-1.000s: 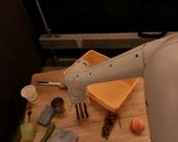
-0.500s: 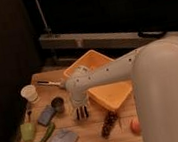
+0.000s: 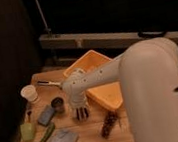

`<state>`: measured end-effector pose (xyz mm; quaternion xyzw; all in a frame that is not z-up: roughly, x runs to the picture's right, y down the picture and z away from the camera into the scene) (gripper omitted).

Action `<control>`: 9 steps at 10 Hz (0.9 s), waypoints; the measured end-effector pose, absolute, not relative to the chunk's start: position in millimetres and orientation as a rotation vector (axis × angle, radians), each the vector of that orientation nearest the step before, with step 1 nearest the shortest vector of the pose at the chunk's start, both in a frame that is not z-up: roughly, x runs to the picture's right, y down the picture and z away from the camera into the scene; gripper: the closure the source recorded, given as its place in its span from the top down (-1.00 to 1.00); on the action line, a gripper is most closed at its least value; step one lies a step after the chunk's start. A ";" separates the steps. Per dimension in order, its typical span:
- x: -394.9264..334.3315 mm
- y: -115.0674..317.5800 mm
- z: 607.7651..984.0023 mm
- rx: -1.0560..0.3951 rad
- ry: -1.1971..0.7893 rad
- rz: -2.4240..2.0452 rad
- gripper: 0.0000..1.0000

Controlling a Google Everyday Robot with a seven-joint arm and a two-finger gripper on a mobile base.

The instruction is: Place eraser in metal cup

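Observation:
A metal cup (image 3: 58,105) stands upright on the left half of the wooden table (image 3: 93,141). A blue-grey block (image 3: 46,115), apparently the eraser, lies flat against the cup's left side. My gripper (image 3: 81,113) points down at the table just right of the cup, close above the surface. It is apart from both the cup and the block. Nothing shows in it.
A yellow bin (image 3: 94,64) lies behind and right of the gripper. A white cup (image 3: 29,93) and a dark-handled tool (image 3: 49,83) are at the back left. A green object (image 3: 27,131), a green pepper (image 3: 44,136), a grey cloth (image 3: 63,141) and a dark cone-like object (image 3: 109,124) line the front. My arm hides the right side.
The gripper has dropped slightly beside the metal cup. The arm's bulk has swung into the right of the view and now hides the orange fruit seen earlier.

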<state>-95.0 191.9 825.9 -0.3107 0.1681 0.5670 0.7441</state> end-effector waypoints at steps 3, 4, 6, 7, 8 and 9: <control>-91.7 198.0 839.5 -0.679 0.418 1.247 -0.26; -94.2 197.0 839.6 -0.694 0.420 1.246 -0.46; -98.5 185.8 832.7 -0.706 0.406 1.252 -0.86; -98.8 176.0 823.8 -0.704 0.407 1.254 -0.98; -99.6 163.5 813.9 -0.700 0.407 1.261 -1.00; -99.9 149.7 803.2 -0.694 0.410 1.269 -1.00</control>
